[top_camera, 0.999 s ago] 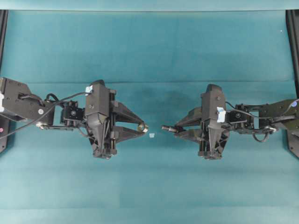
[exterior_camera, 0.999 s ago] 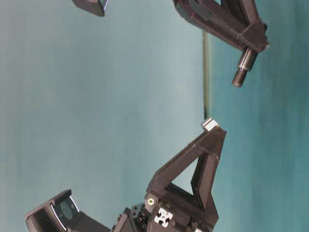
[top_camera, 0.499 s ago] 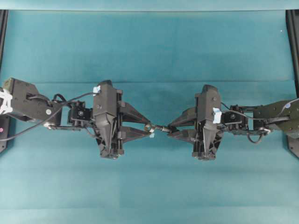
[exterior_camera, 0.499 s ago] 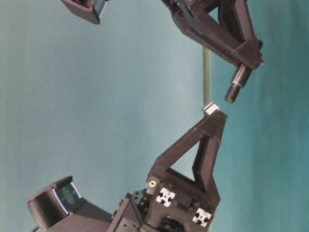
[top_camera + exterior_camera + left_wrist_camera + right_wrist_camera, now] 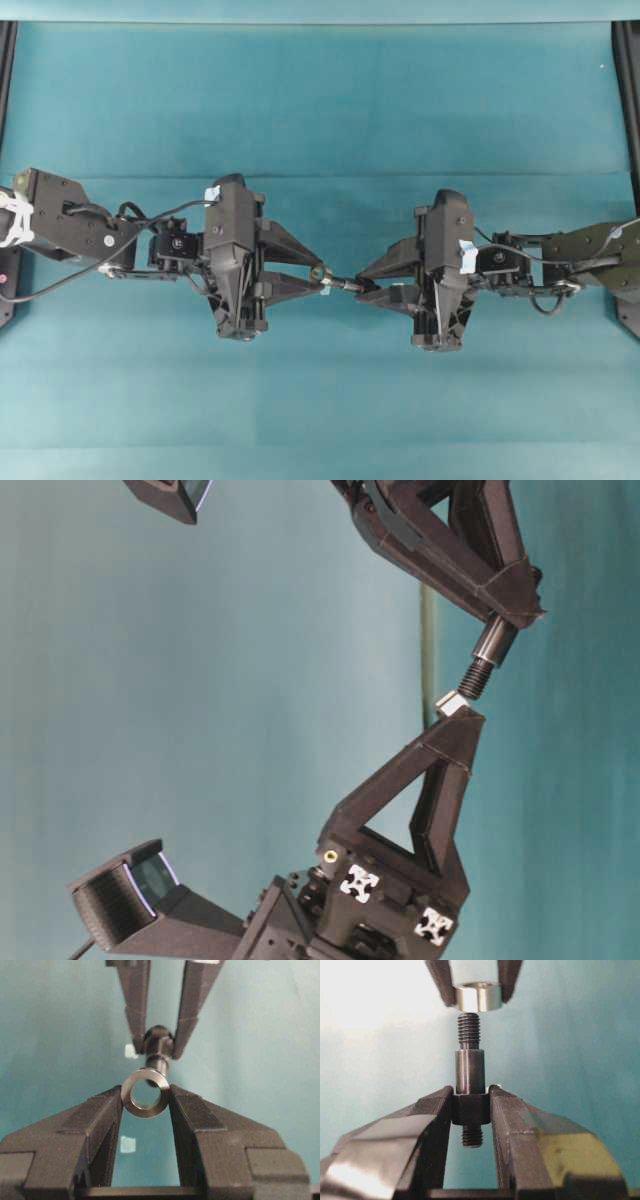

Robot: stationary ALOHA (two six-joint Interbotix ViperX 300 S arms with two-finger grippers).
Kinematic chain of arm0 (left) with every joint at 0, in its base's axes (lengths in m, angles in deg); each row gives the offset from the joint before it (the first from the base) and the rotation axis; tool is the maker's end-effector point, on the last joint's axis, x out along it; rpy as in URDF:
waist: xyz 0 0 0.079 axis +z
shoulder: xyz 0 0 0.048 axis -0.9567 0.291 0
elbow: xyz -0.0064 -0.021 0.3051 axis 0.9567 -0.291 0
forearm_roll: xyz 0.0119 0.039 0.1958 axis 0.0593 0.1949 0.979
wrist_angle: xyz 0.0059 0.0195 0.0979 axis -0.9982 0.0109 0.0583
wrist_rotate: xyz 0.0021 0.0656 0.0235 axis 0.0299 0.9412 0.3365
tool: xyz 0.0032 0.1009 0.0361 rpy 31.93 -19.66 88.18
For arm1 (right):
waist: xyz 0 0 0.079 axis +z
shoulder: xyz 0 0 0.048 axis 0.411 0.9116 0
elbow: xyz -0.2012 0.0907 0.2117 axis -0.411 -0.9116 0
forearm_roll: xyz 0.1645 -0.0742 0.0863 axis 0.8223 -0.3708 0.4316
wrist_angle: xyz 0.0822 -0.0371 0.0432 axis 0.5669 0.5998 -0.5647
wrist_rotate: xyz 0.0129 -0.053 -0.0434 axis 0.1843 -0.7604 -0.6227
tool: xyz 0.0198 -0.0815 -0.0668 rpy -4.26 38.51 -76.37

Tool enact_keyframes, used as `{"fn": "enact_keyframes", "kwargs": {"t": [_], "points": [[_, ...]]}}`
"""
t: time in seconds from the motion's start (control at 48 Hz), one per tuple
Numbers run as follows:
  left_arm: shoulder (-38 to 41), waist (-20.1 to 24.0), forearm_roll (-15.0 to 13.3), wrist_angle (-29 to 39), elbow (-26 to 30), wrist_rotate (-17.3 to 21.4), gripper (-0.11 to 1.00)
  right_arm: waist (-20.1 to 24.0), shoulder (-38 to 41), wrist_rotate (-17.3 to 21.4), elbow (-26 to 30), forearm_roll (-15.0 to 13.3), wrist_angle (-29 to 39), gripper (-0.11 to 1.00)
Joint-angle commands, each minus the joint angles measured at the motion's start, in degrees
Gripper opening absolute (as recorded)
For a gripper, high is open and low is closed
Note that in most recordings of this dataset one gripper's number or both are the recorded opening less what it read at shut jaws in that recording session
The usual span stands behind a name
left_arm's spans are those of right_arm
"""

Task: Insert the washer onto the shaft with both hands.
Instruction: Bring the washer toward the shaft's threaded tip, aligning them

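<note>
Left gripper [image 5: 146,1105] fingers part-closed, pinching washer [image 5: 145,1093] above teal counter [image 5: 320,100]; right gripper [image 5: 470,1105] fingers clamped on shaft [image 5: 469,1067] collar, threaded tip just at washer bore; no containers.

arms [image 5: 70,215]: black | cables: black | fingers [image 5: 95,1125]: triangular | tape: pale

Washer [image 5: 145,1093]: bright polished metal, smooth, glossy rim. Shaft [image 5: 469,1067]: dark metal, satin barrel, threaded ends. Left gripper [image 5: 145,1102] and right gripper [image 5: 470,1110]: matt black plastic, faintly layered. Tabletop [image 5: 320,100]: matt teal cloth-like covering.
</note>
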Motion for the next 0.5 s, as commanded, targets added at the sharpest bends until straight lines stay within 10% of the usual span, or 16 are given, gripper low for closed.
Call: {"fn": "enact_keyframes", "kwargs": {"t": [0.0, 0.479], "points": [[-0.35, 0.0, 0.09, -0.7, 0.79, 0.0, 0.37, 0.18, -0.44, 0.62, 0.97, -0.09, -1.05, 0.0], [0.35, -0.26, 0.09, -0.62, 1.85, 0.0, 0.37, -0.62, -0.26, 0.53, 1.14, -0.09, -2.02, 0.0]]}}
